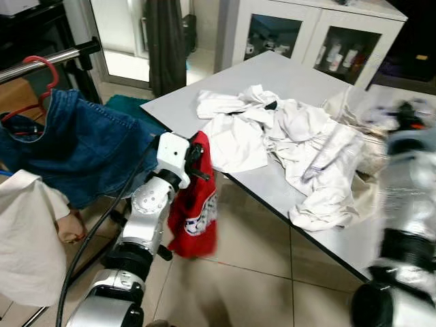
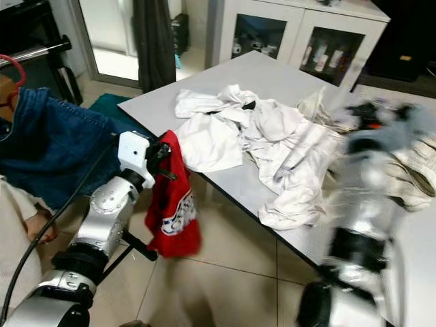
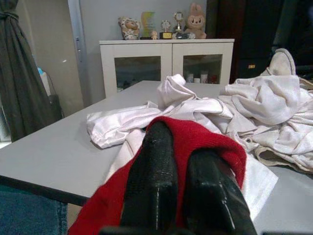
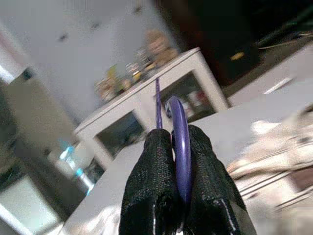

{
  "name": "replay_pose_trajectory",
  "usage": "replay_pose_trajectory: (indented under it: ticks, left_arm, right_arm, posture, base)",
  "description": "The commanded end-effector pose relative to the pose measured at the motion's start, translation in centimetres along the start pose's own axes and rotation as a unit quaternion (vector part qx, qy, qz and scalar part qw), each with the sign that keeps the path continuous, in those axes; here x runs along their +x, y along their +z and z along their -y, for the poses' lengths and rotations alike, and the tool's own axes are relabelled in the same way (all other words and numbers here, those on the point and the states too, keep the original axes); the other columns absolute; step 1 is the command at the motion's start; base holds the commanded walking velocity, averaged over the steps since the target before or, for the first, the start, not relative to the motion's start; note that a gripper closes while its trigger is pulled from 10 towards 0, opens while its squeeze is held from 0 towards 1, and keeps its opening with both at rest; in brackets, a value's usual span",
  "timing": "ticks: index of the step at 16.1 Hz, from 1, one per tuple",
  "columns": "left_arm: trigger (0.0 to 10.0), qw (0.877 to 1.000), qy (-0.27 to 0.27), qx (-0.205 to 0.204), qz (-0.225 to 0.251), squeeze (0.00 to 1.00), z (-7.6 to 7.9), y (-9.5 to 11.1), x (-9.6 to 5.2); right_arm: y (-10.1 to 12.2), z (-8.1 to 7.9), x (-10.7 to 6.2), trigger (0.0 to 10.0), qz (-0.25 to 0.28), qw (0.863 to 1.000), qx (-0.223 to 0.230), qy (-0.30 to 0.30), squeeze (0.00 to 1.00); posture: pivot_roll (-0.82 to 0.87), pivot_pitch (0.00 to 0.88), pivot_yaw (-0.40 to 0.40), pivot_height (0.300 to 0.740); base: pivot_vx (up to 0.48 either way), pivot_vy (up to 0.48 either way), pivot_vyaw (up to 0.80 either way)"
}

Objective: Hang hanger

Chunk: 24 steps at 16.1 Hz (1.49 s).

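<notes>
Between right gripper [image 4: 171, 147] fingers, purple hanger [image 4: 178, 137]; red garment [image 1: 194, 211] in left gripper [image 3: 183, 142].

A grey table [image 1: 293, 82] is reaching from the far middle to the near right over a floor [image 1: 252, 245] of pale beige tiles. A white cabinet [image 1: 306, 27] with glass doors is standing against the far wall, with bottles [image 1: 335, 56] showing behind the glass and soft toys [image 3: 196, 17] and trophies [image 3: 166, 28] sitting on top. A dark curtain [image 1: 167, 41] is hanging at far centre beside a bright glass door [image 1: 119, 34]. A metal rail [image 1: 48, 60] is crossing the far left. A teal mat [image 1: 126, 105] is lying near the door.
</notes>
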State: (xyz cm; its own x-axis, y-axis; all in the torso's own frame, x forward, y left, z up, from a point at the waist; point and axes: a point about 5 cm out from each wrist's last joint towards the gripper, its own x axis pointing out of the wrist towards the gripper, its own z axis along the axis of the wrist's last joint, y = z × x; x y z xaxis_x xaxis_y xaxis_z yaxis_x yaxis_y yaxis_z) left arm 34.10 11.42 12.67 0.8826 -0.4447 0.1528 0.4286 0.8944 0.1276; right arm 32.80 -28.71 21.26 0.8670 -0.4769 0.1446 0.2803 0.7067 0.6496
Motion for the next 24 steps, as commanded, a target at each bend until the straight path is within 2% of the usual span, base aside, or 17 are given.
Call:
replay_pose_trajectory:
  ticks: [1,3,6,7,8,9,10,12,13,14,16,17,18,19,20,22,24]
  left_arm:
    - [0.0,1.0,-0.004,0.004,0.029,0.0,0.1,1.2,0.5]
    - [0.0,1.0,-0.005,0.005,0.03,0.0,0.1,1.3,0.5]
    - [0.0,0.999,-0.007,0.006,0.031,0.0,0.1,1.3,0.5]
    - [0.0,0.999,-0.007,0.006,0.031,0.0,0.1,1.3,0.5]
    - [0.0,0.999,-0.007,0.006,0.031,0.0,0.1,1.3,0.5]
    - [0.0,0.999,-0.007,0.007,0.032,0.0,0.1,1.3,0.5]
    - [0.0,0.999,-0.006,0.007,0.033,0.0,0.1,1.4,0.5]
    - [0.0,0.999,-0.004,0.009,0.034,0.0,0.0,1.4,0.5]
    - [0.0,0.999,-0.004,0.009,0.034,0.0,0.0,1.4,0.5]
    - [0.0,0.999,-0.004,0.01,0.034,0.0,-0.1,1.5,0.5]
    - [0.0,0.999,-0.005,0.011,0.035,0.0,-0.1,1.6,0.6]
    - [0.0,0.999,-0.005,0.011,0.036,0.0,-0.1,1.6,0.6]
    - [0.0,0.999,-0.007,0.011,0.036,0.0,-0.1,1.6,0.7]
    - [0.0,0.999,-0.007,0.012,0.037,0.0,-0.1,1.7,0.7]
    - [0.0,0.999,-0.007,0.012,0.037,0.0,-0.1,1.7,0.7]
    - [0.0,0.999,-0.007,0.013,0.036,0.0,-0.1,1.6,0.7]
    - [0.0,0.999,-0.007,0.013,0.035,0.0,-0.1,1.6,0.6]
  right_arm:
    - [3.1,-0.4,0.8,10.0,0.041,0.999,0.022,-0.007,0.0]
    - [4.8,-0.3,1.2,10.0,0.062,0.998,0.01,-0.016,0.0]
    - [7.0,-1.1,1.8,10.0,0.093,0.983,-0.16,-0.003,0.0]
    - [6.7,-1.6,2.0,10.0,0.087,0.948,-0.305,0.018,0.0]
    - [5.2,-1.4,2.0,10.0,0.053,0.91,-0.408,0.043,0.0]
    - [3.7,-0.8,1.8,10.0,0.015,0.894,-0.446,0.05,0.0]
    - [1.8,-0.5,1.1,10.0,-0.02,0.865,-0.495,0.073,0.0]
    - [-0.1,-0.4,0.1,10.0,-0.048,0.839,-0.532,0.101,0.0]
    - [-0.5,-0.3,-0.1,10.0,-0.054,0.833,-0.54,0.106,0.0]
    - [-1.5,-0.1,-0.7,10.0,-0.064,0.806,-0.575,0.123,0.0]
    - [-2.0,1.3,-0.9,10.0,-0.07,0.778,-0.615,0.108,0.0]
    - [-2.0,1.9,-0.8,10.0,-0.073,0.772,-0.624,0.096,0.0]
    - [-1.6,3.8,-0.5,10.0,-0.08,0.756,-0.647,0.061,0.0]
    - [-1.0,5.1,-0.3,10.0,-0.079,0.728,-0.679,0.038,0.0]
    - [-0.6,5.6,-0.3,10.0,-0.074,0.706,-0.704,0.032,0.0]
    - [-0.1,6.3,-0.3,10.0,-0.075,0.682,-0.727,0.028,0.0]
    - [-0.3,6.8,-1.1,10.0,-0.092,0.638,-0.763,0.053,0.0]
  posture:
    - [-0.02,0.0,-0.054,0.74]
    - [-0.02,0.0,-0.053,0.74]
    - [-0.02,0.0,-0.053,0.74]
    - [-0.02,0.0,-0.053,0.74]
    - [-0.02,0.0,-0.053,0.74]
    - [-0.02,0.0,-0.054,0.74]
    - [-0.01,0.0,-0.055,0.74]
    - [-0.01,0.0,-0.053,0.74]
    - [-0.01,0.0,-0.053,0.74]
    - [-0.02,0.0,-0.051,0.74]
    - [-0.02,0.0,-0.048,0.74]
    - [-0.02,0.0,-0.047,0.74]
    - [-0.02,0.0,-0.047,0.74]
    - [-0.02,0.0,-0.047,0.74]
    - [-0.02,0.0,-0.047,0.74]
    - [-0.02,0.0,-0.046,0.74]
    - [-0.02,0.0,-0.049,0.74]
  base:
    - [0.0,0.0,0.0]
    - [0.0,0.0,0.0]
    - [0.0,0.0,0.0]
    - [0.0,0.0,0.0]
    - [0.0,0.0,0.0]
    - [0.0,0.0,0.0]
    - [0.0,0.0,0.0]
    - [0.0,0.0,0.0]
    - [0.0,0.0,0.0]
    - [0.0,0.0,0.0]
    - [0.0,0.0,0.0]
    - [0.0,0.0,0.0]
    - [0.0,0.0,0.0]
    - [0.0,0.0,0.0]
    - [0.0,0.0,0.0]
    - [0.0,0.0,0.0]
    - [0.0,0.0,0.0]
